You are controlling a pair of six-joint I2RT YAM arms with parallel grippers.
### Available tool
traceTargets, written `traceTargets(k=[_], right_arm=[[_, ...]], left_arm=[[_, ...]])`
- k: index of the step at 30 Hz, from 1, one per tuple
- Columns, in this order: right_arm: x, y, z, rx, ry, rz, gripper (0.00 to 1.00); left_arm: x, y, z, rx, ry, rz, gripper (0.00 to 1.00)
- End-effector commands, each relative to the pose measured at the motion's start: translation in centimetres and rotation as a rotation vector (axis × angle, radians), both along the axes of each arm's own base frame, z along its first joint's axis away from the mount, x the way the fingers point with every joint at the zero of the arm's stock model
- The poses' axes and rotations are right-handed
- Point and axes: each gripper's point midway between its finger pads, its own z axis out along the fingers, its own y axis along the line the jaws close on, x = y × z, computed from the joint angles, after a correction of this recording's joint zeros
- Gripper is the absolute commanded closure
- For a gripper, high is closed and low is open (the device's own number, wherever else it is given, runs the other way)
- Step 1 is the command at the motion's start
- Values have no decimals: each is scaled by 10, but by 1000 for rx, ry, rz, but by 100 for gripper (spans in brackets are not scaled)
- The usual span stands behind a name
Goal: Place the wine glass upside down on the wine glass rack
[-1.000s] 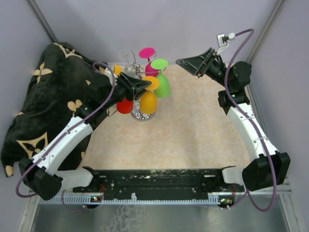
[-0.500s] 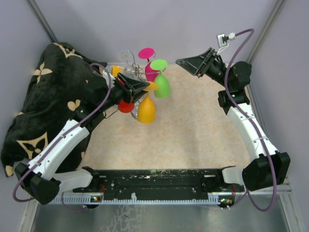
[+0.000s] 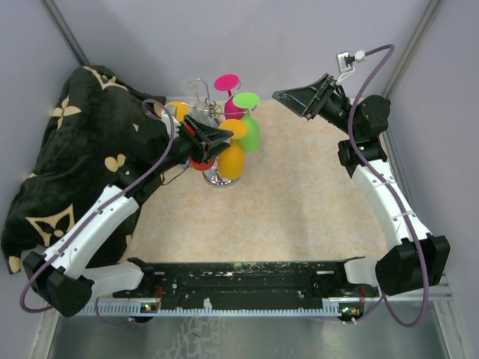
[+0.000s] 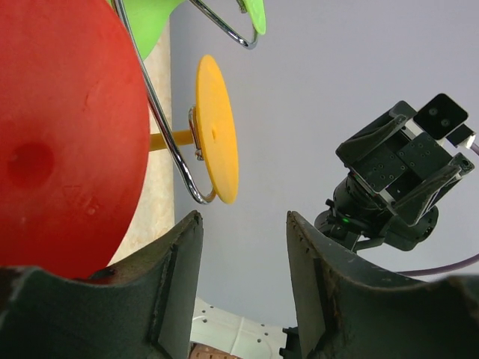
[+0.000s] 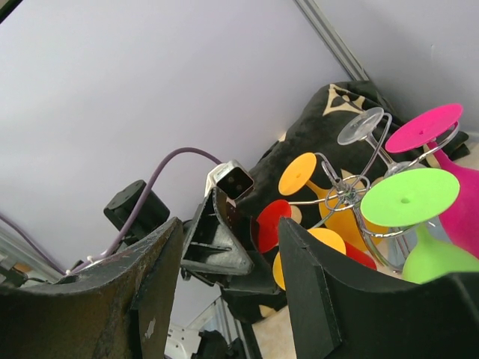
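Observation:
The wine glass rack (image 3: 212, 112), a silver wire stand on a shiny round base, stands at the back left of the mat. Several coloured wine glasses hang upside down on it: orange (image 3: 230, 161), red (image 3: 199, 161), green (image 3: 251, 132) and pink (image 3: 228, 82). My left gripper (image 3: 221, 134) is right beside the rack and open, with nothing between its fingers. In the left wrist view the red glass's foot fills the left, and the orange glass's foot (image 4: 217, 131) sits in a wire loop (image 4: 174, 146) ahead of my left gripper (image 4: 243, 221). My right gripper (image 3: 281, 96) hangs open and empty at the back right.
A black cloth with gold flowers (image 3: 75, 142) is heaped along the left wall, close behind the left arm. The beige mat (image 3: 299, 194) covers the table between the arms. The right wrist view shows the rack (image 5: 348, 191) past my right gripper (image 5: 228, 224).
The left gripper's jaws have spread wider. The orange glass swung toward the near side and came back to hang by the rack's stem. The right arm has not moved.

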Motion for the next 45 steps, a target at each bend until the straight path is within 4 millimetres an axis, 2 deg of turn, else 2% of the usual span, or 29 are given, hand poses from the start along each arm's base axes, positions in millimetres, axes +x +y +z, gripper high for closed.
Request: traceTargets(k=[1, 8, 16, 19, 23, 25, 27, 30, 33, 40, 45], right_arm=[[-9, -4, 14, 16, -68, -5, 46], [-9, -4, 11, 12, -61, -8, 46], [-9, -5, 8, -5, -59, -20, 46], [-6, -5, 6, -17, -52, -30, 46], [-2, -4, 3, -44, -38, -40, 45], [0, -5, 1, -58, -32, -50, 41], [0, -5, 0, -71, -31, -58, 38], [1, -6, -2, -89, -28, -70, 23], [1, -8, -4, -101, -26, -82, 22], [6, -11, -9, -117, 16, -121, 17], [8, -21, -6, -152, 11, -203, 16]], left_arm=[[-10, 2, 3, 5, -21, -22, 45], [-21, 7, 0, 16, -24, -31, 46], [-35, 15, 16, 72, -137, -62, 45], [-37, 19, 23, 132, -207, -66, 41], [-40, 27, 29, 186, -270, -51, 32], [-39, 34, 32, 204, -300, -21, 28], [-40, 40, 32, 223, -326, 6, 17], [-40, 50, 35, 249, -360, 47, 9], [-41, 55, 37, 266, -376, 66, 1], [-40, 55, 31, 290, -360, 62, 1], [-40, 60, 35, 281, -367, 85, 1]])
